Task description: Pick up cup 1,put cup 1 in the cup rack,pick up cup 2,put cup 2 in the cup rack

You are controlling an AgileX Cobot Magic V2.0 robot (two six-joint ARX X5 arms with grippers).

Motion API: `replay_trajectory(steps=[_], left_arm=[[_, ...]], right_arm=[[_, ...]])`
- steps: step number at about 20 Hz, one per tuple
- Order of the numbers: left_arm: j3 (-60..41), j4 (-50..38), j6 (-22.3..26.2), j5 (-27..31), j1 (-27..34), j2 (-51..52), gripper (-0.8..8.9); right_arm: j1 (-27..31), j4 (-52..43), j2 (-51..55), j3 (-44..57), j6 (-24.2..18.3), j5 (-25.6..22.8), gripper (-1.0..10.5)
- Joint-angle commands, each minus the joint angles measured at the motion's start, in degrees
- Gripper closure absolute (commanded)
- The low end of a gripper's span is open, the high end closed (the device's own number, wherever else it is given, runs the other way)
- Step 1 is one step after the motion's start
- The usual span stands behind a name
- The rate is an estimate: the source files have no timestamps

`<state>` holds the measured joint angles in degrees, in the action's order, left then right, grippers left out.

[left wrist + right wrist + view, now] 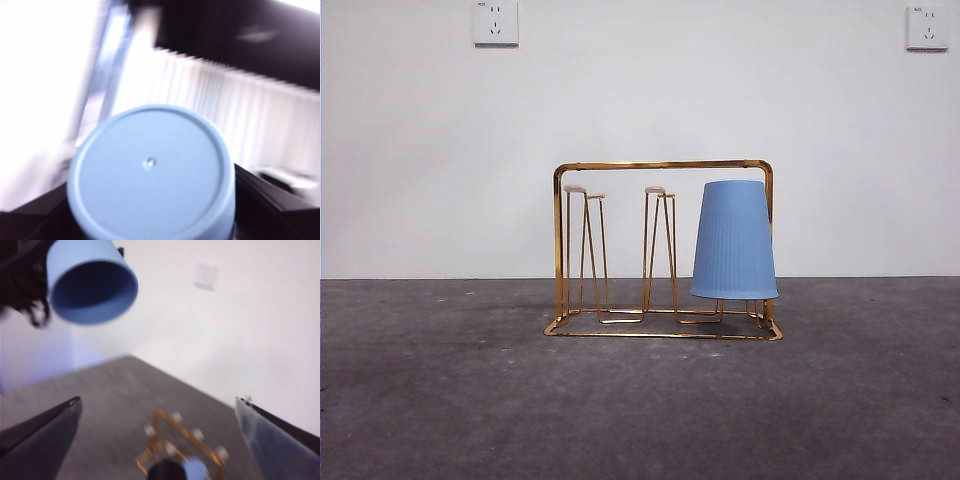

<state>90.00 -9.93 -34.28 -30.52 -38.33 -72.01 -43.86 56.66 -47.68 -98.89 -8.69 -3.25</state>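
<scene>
A dark grey, mottled table (440, 400) is seen stretching bare in the foreground, open on both sides of the gold wire cup rack (660, 166). One blue cup (734, 240) is seated upside down on the rack's end prongs; the other white-tipped prongs (575, 189) are left free. Behind, a white wall with two sockets (495, 22) is seen. A second blue cup (150, 175) is clamped in the left gripper (150, 220), raised in the air. The right gripper (160, 440) is held wide apart above the rack.

2 wall sockets (495, 22), grey table (440, 400)
</scene>
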Motion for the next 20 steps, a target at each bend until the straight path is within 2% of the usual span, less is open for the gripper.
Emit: replay_trajectory(steps=[1, 3, 6, 10, 16, 20], left_arm=[[0.00, 18.36, 17.88, 10.84, 0.61, 1.40, 8.21], [0.00, 27.78, 23.32, 18.84, 0.57, 1.70, 8.21], [-0.02, 37.51, 28.61, 28.61, 0.50, 1.62, 8.22], [-0.04, 43.87, 28.37, 42.34, 0.02, 1.62, 8.22], [-2.84, 43.58, 28.81, 44.11, -0.22, 1.86, 8.22], [-9.07, 37.83, 28.79, 44.11, -0.24, 1.86, 8.22]], right_arm=[[0.00, 3.41, 0.46, 0.46, -0.46, -3.45, 3.8], [0.00, 5.14, 0.76, 0.46, -0.46, -5.29, 3.8], [0.00, 6.45, 0.76, 0.46, -0.44, -5.99, 3.8], [0.00, 7.34, 0.66, 0.48, -0.33, -5.99, 3.8], [0.00, 11.63, 0.68, 0.48, 1.07, -8.63, 3.8], [0.00, 13.16, 0.68, 0.48, 1.62, -9.22, 3.8]])
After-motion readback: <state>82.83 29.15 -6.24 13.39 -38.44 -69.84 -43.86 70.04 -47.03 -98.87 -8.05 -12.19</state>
